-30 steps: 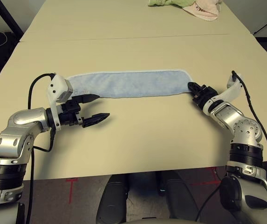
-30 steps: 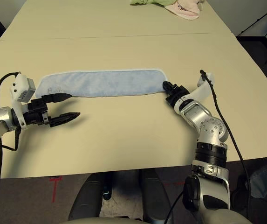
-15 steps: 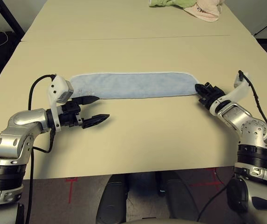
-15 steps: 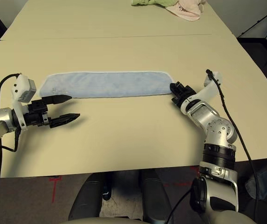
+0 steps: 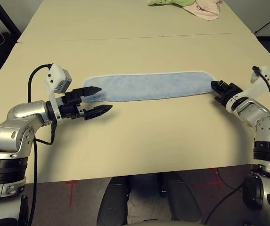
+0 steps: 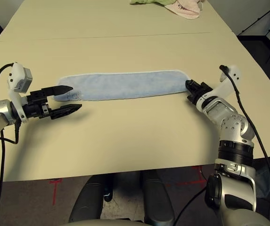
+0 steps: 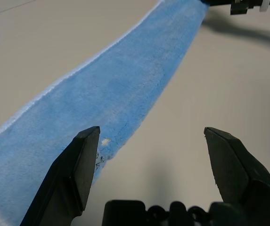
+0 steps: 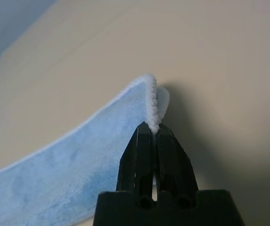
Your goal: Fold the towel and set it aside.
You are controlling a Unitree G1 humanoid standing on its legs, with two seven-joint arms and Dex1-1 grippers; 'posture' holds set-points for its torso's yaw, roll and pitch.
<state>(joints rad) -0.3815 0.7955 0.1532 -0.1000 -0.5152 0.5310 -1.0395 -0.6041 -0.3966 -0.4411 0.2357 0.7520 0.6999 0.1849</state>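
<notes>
The towel [image 5: 149, 85] lies on the table [image 5: 139, 136] as a long narrow strip, its long axis running straight from one gripper to the other. The right gripper [image 5: 216, 86] is clamped tight on the towel's end, pinching the white edging. The left gripper [image 5: 95, 99] stands wide apart and empty at the opposite end, one finger over the cloth's corner and the other just beside its near edge. That free end lies directly ahead of the left gripper, the nearer one to take it.
</notes>
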